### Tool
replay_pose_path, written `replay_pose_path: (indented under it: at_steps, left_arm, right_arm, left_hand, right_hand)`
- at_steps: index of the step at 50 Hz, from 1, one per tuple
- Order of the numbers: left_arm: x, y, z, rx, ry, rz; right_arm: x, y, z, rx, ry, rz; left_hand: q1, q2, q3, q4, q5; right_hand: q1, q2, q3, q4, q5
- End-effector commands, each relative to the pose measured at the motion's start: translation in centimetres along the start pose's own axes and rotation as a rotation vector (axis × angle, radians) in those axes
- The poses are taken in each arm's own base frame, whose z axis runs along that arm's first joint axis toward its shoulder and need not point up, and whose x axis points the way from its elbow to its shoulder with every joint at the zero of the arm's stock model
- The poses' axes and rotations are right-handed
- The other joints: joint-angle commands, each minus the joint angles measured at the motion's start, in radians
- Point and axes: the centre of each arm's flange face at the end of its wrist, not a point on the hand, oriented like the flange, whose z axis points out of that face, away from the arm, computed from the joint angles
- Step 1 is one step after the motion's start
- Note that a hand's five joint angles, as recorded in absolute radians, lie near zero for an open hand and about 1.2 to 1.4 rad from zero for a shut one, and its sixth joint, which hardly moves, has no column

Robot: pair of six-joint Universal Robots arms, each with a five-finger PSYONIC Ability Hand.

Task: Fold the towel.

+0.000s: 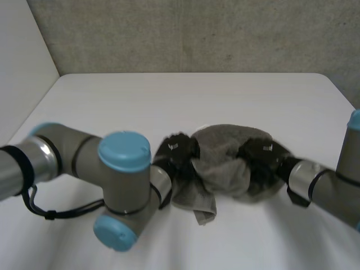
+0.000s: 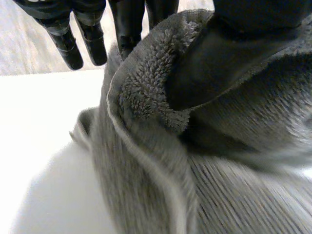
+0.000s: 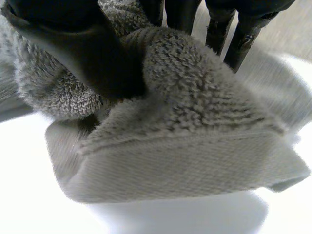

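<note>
The head camera looks down across the desk [image 1: 185, 95] from behind and between the arms [image 1: 121, 180]. The wrist cameras look along the left hand [image 2: 258, 12] and right hand [image 3: 73, 44], very close (nearly touching) to the towel [image 1: 225, 143], which all three views share.

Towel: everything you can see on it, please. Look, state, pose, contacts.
Grey terry towel, looped pile with a flat woven hem band, bunched into a crumpled lump over the white table. The left hand pinches one end and the right hand the other, each with thumb against fingers. A loose corner droops on the left hand's side.
</note>
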Motion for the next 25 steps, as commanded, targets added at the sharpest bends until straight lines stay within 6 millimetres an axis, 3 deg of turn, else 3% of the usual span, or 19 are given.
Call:
replay_pose_path:
  at_steps: [1,3,4,6,7,11,13,15,16,18,19,21,22,23,24,25]
  left_arm:
    - [-2.2,-11.7,-0.1,0.311,-0.04,0.063]
    - [-0.8,-19.6,-3.0,0.552,-0.019,0.137]
    - [-0.8,-19.7,-3.1,0.553,-0.019,0.138]
    - [0.5,-25.1,-6.6,0.749,0.018,0.201]
    - [1.2,-26.9,-8.3,0.824,0.047,0.231]
    - [1.4,-27.9,-10.0,0.874,0.084,0.259]
    - [1.0,-27.3,-10.3,0.858,0.088,0.273]
    - [0.1,-24.2,-9.5,0.757,0.094,0.285]
    - [0.1,-24.2,-9.5,0.757,0.094,0.285]
    - [-0.6,-19.8,-8.5,0.62,0.109,0.272]
    - [-0.6,-19.8,-8.5,0.619,0.109,0.272]
    - [-1.4,-15.5,-7.8,0.487,0.107,0.259]
    - [-1.4,-15.5,-7.8,0.487,0.107,0.258]
    - [-1.8,-13.3,-7.5,0.421,0.107,0.258]
    - [-1.8,-13.2,-7.5,0.42,0.107,0.258]
    - [-2.2,-11.1,-7.3,0.354,0.107,0.259]
  right_arm:
    - [1.5,-10.7,-0.9,0.313,0.076,-0.17]
    - [1.4,-17.6,-4.1,0.532,0.127,-0.281]
    - [1.4,-17.6,-4.1,0.533,0.127,-0.282]
    - [1.2,-22.9,-8.2,0.746,0.205,-0.36]
    - [1.4,-24.2,-9.4,0.826,0.239,-0.374]
    - [1.2,-24.4,-10.0,0.911,0.249,-0.387]
    - [0.9,-23.5,-9.7,0.907,0.237,-0.386]
    - [0.2,-20.4,-8.5,0.827,0.202,-0.404]
    - [0.2,-20.3,-8.4,0.826,0.202,-0.404]
    - [-0.8,-16.3,-6.9,0.719,0.142,-0.48]
    - [-0.8,-16.3,-6.8,0.718,0.142,-0.48]
    - [-1.7,-12.4,-5.8,0.631,0.099,-0.602]
    - [-1.7,-12.4,-5.8,0.63,0.099,-0.602]
    - [-2.1,-10.4,-5.4,0.578,0.081,-0.646]
    - [-2.1,-10.4,-5.3,0.578,0.081,-0.647]
    - [-2.4,-8.5,-4.9,0.524,0.065,-0.679]
  left_hand:
    - [0.121,0.093,-0.052,-0.059,0.054]
    - [0.121,0.093,-0.052,-0.059,0.054]
    - [0.121,0.093,-0.052,-0.059,0.054]
    - [0.121,0.093,-0.052,-0.059,0.054]
    - [0.121,0.093,-0.052,-0.059,0.054]
    - [0.121,0.093,-0.052,-0.059,0.054]
    - [0.121,0.093,-0.052,-0.059,0.054]
    - [0.121,0.093,-0.052,-0.059,0.054]
    - [0.121,0.093,-0.052,-0.059,0.054]
    - [0.121,0.093,-0.052,-0.059,0.054]
    - [0.121,0.093,-0.052,-0.059,0.054]
    - [0.121,0.093,-0.052,-0.059,0.054]
    - [0.121,0.093,-0.052,-0.059,0.054]
    - [0.121,0.093,-0.052,-0.059,0.054]
    - [0.121,0.093,-0.052,-0.059,0.054]
    - [0.121,0.093,-0.052,-0.059,0.054]
  right_hand:
    - [0.092,0.093,-0.044,-0.076,0.08]
    - [0.092,0.093,-0.044,-0.076,0.08]
    - [0.092,0.093,-0.044,-0.076,0.08]
    - [0.092,0.093,-0.044,-0.076,0.08]
    - [0.092,0.093,-0.044,-0.076,0.08]
    - [0.092,0.093,-0.044,-0.076,0.08]
    - [0.092,0.093,-0.044,-0.076,0.08]
    - [0.092,0.093,-0.044,-0.076,0.08]
    - [0.092,0.093,-0.044,-0.076,0.08]
    - [0.092,0.093,-0.044,-0.076,0.08]
    - [0.092,0.093,-0.044,-0.076,0.08]
    - [0.092,0.093,-0.044,-0.076,0.08]
    - [0.092,0.093,-0.044,-0.076,0.08]
    - [0.061,0.062,-0.044,-0.076,0.049]
    - [0.061,0.061,-0.044,-0.076,0.049]
    - [0.003,0.003,-0.044,-0.076,-0.009]
